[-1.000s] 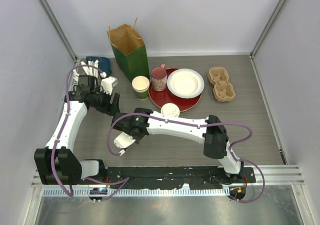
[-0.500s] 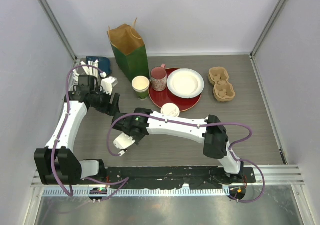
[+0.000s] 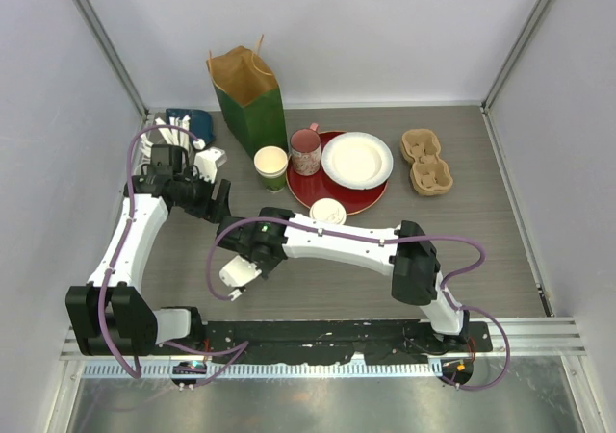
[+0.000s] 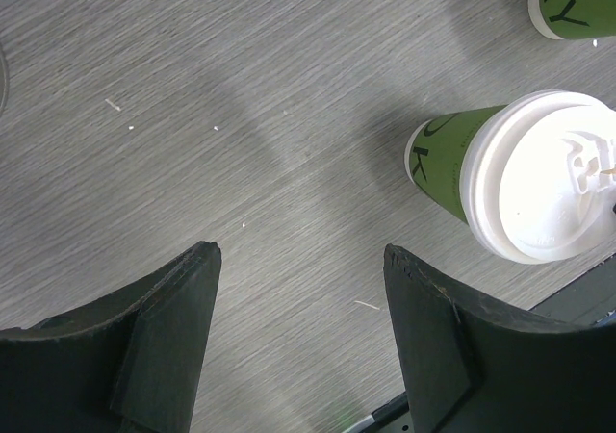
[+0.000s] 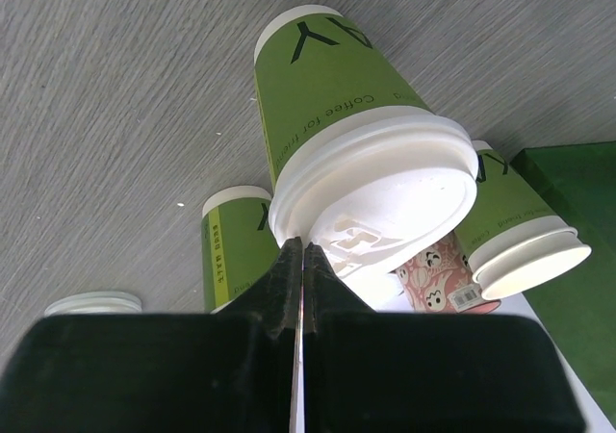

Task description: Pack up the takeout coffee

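A green paper cup with a white lid [image 5: 371, 178] stands close in front of my right gripper [image 5: 301, 250]. That gripper is shut, its fingertips right at the lid's rim. This cup also shows in the left wrist view [image 4: 525, 188], right of my left gripper [image 4: 300, 255], which is open and empty over bare table. In the top view my right wrist [image 3: 260, 243] hides this cup. A second lidded cup [image 3: 327, 212] stands at the red tray's near edge. An open green cup [image 3: 270, 166] stands by the green paper bag [image 3: 252, 96].
The red tray [image 3: 361, 200] holds a pink speckled mug [image 3: 305, 150] and a white paper plate [image 3: 357, 159]. A brown cup carrier [image 3: 426, 162] lies at the back right. A flat white round piece [image 5: 91, 303] lies on the table. White items and a blue object [image 3: 195, 123] sit at the back left.
My right wrist has shifted very slightly toward the near left. The left arm and the cups have not moved.
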Robot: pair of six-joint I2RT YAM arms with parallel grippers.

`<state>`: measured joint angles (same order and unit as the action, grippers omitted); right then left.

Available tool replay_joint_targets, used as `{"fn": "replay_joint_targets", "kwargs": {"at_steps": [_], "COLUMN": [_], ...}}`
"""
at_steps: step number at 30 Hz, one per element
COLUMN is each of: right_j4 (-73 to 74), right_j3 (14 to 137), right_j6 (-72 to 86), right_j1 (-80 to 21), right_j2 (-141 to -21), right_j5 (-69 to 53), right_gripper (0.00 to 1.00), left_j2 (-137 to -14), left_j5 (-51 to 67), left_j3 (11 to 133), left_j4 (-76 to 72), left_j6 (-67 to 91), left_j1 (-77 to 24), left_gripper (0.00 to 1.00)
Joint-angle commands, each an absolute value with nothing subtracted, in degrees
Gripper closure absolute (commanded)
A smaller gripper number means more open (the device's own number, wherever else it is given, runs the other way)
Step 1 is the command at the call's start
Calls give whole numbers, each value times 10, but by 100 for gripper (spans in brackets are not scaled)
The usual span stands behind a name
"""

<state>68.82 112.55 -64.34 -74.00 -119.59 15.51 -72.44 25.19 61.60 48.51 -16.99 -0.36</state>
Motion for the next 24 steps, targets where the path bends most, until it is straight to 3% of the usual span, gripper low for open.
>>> {"fn": "replay_joint_targets", "kwargs": {"at_steps": [1,3,9,19,20,21,24], "right_j4": [689,682,676,664,662,660,657], "right_j3": [1128,1122,1123,1142,1143,1143,1143], "right_j6": [-643,-642,-638,-625,-624,-624,-622], "right_j1": [-733,-733,-732,-743,-744,-745,-752], "right_j2": [-1162,-1162,-1161,-1141,-1136,-1133,-1123], "right_j5": [139,148,149,148,147,147,151], "right_gripper": [99,98,63,46,38,19,15], "left_j2": [-720,-722,-722,-712,-710,-709,-708], "left_j5": [270,271,281,293,294,294,294], "left_j3": [631,631,632,636,637,638,641], "left_j4": [486,488,498,507,507,508,512], "left_j6": [-178,-178,-177,-171,-171,-171,-170], "left_j1": [-3,-3,-3,-3,-3,-3,-3], "left_gripper": [27,27,27,27,27,27,27]}}
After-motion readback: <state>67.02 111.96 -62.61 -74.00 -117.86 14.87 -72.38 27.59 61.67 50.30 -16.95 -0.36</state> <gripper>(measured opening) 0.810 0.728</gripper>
